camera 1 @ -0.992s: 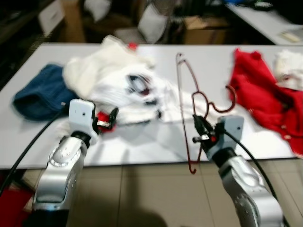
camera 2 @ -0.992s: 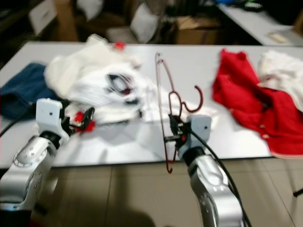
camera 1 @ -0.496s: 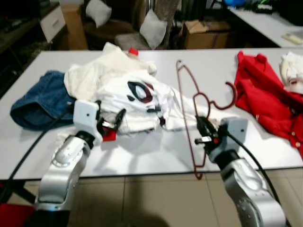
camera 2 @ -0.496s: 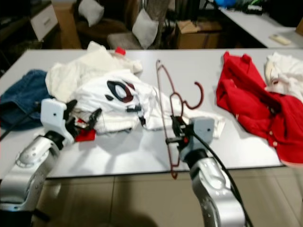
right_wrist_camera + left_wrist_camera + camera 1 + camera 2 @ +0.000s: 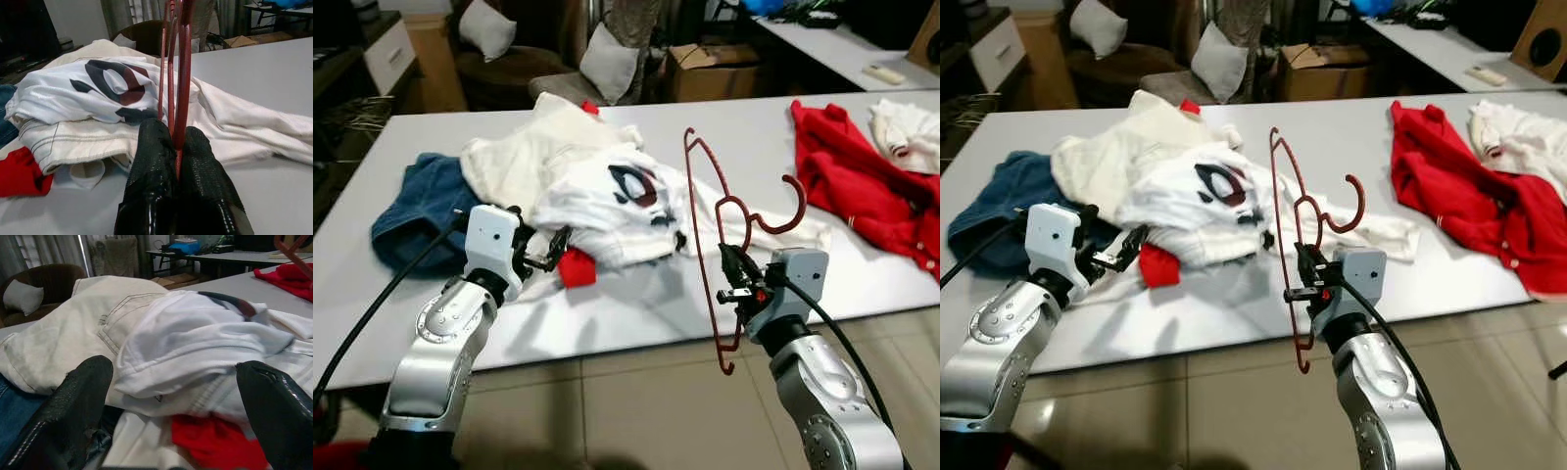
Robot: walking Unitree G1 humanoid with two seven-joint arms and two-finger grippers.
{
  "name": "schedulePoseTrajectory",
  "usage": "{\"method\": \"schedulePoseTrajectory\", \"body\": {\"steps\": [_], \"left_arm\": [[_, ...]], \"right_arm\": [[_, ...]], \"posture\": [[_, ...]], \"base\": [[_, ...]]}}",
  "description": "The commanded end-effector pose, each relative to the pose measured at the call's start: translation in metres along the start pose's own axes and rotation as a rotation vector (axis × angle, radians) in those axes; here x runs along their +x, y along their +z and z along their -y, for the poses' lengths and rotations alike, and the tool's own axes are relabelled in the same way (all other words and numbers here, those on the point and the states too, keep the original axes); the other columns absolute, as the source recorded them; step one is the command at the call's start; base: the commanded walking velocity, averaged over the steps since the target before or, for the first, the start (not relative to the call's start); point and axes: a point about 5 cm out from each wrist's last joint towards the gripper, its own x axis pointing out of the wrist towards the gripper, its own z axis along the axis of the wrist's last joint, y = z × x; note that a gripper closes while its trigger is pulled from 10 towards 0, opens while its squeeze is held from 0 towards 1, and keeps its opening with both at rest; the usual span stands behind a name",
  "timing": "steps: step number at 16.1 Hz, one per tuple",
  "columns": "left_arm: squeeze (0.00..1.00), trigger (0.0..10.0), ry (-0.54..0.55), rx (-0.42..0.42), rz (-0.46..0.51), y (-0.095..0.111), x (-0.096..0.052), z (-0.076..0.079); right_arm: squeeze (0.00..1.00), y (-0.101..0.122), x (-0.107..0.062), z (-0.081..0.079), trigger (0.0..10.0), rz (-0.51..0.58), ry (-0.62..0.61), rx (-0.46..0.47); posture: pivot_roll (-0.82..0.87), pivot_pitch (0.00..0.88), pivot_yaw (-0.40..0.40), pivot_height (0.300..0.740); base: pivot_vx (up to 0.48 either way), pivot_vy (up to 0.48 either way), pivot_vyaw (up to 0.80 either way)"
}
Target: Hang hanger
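One red hanger (image 5: 720,245) clamped in right gripper (image 5: 732,279) jaws, left gripper (image 5: 546,257) jaws spread (holding nothing)

Dark red hanger (image 5: 724,211), white shirt (image 5: 626,201) with a navy and dark red print, cream garment (image 5: 524,157), blue denim (image 5: 416,201) at the surface's left edge, red garment (image 5: 862,181) toward its right edge, pale grey surface (image 5: 636,308), black-fingered right gripper (image 5: 732,277)

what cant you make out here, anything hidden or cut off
- Red garment: left eye view, right edge cuts it off.
- Blue jeans: left eye view, partly hidden under the cream clothing.
- Small red cloth: left wrist view, blurred, tucked under the white shirt; unclear what it is.
- Hanger: right wrist view, top edge cuts it above the right claw.
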Motion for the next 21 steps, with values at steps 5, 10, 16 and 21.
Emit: {"method": "schedulePoseTrajectory", "body": {"steps": [5, 10, 16, 21], "left_arm": [[1.0, 10.0, -0.066, 0.126, -0.021, 0.003, 0.013, -0.004], [0.0, 10.0, -0.109, 0.283, -0.06, -0.002, 0.035, -0.01], [0.0, 0.0, -0.082, 0.461, -0.159, -0.005, 0.048, -0.045], [0.0, 0.0, -0.131, 0.46, -0.088, 0.005, 0.054, -0.043]], "right_arm": [[0.0, 0.008, 0.001, 0.015, 10.0, 0.03, -0.04, -0.02], [0.0, 0.012, -0.005, 0.027, 10.0, 0.031, -0.071, -0.056], [0.0, 0.012, -0.009, 0.031, 10.0, 0.019, -0.08, -0.077], [0.0, 0.012, -0.01, 0.031, 10.0, 0.021, -0.082, -0.078]], "posture": [[-0.09, 0.0, 0.044, 0.74], [-0.12, 0.0, 0.043, 0.74], [-0.15, 0.0, 0.048, 0.74], [-0.15, 0.0, 0.049, 0.74]], "base": [[0.0, 0.0, 0.0], [0.0, 0.0, 0.0], [0.0, 0.0, 0.0], [0.0, 0.0, 0.0]]}}
